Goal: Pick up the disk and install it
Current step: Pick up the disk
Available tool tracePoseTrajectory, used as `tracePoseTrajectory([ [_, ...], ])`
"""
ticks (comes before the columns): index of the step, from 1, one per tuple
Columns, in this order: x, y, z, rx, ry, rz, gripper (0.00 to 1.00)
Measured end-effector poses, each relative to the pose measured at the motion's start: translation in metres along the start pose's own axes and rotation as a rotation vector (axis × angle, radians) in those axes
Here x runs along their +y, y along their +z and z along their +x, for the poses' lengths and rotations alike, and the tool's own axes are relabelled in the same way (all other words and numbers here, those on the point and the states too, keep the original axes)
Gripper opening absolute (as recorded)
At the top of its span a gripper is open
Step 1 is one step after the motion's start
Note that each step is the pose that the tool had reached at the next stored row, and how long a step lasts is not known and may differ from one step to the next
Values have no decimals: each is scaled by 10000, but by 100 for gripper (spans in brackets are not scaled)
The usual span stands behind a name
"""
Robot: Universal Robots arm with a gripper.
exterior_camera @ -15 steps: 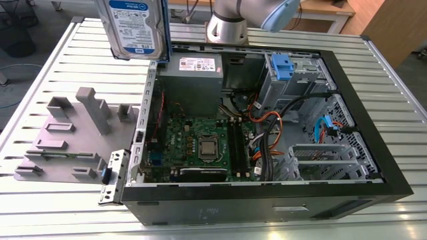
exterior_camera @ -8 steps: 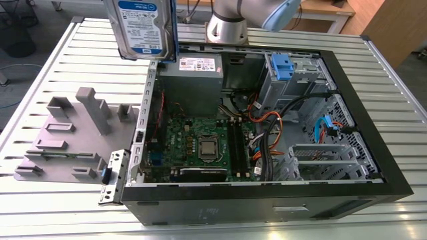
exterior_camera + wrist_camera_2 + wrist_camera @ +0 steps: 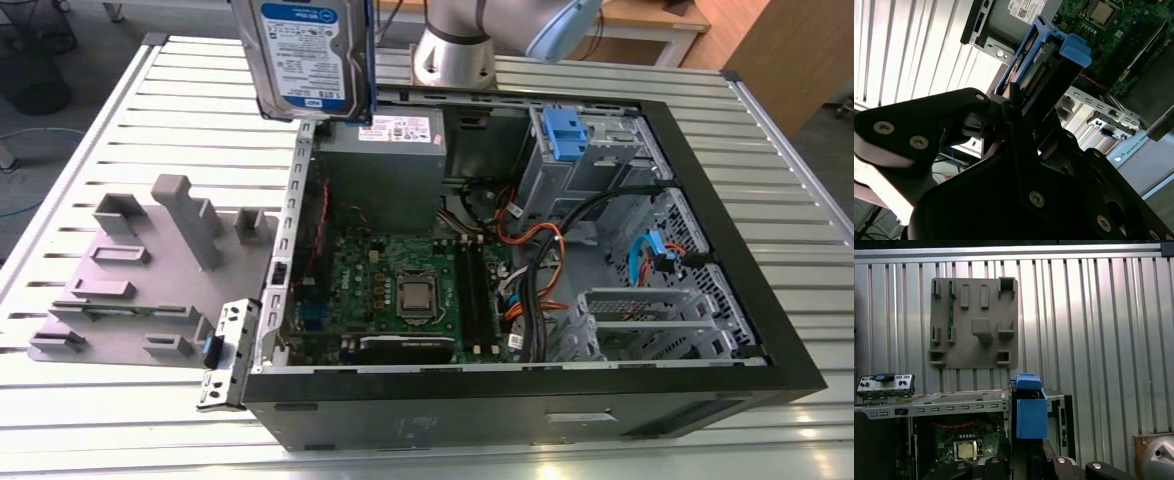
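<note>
Exterior view, from where I stand: the disk (image 3: 310,55) hangs upright in the air with its label facing out. Its lower edge is just above the far corner of the open computer case (image 3: 534,405) on the exterior view's left, near the grey box (image 3: 384,160) with the white sticker. The arm (image 3: 467,45) rises behind the case. In the second wrist view the gripper (image 3: 1004,100) shows its black fingers (image 3: 1016,112) clenched on 1 end of the disk, the blue carrier frame pointing toward the motherboard (image 3: 1104,20). A grey fixture plate (image 3: 134,265) lies on the slatted table (image 3: 761,140) beside the case. The bay with the blue tab (image 3: 563,135) stands inside the case.
</note>
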State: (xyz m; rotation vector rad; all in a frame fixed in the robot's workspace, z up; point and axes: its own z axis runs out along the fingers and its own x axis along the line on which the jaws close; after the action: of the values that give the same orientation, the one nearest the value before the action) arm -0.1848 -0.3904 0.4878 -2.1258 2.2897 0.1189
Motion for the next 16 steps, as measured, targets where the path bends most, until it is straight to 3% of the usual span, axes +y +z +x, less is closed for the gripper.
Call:
tracePoseTrajectory([
  [16,-288,-11,-22,0,1,0,35],
])
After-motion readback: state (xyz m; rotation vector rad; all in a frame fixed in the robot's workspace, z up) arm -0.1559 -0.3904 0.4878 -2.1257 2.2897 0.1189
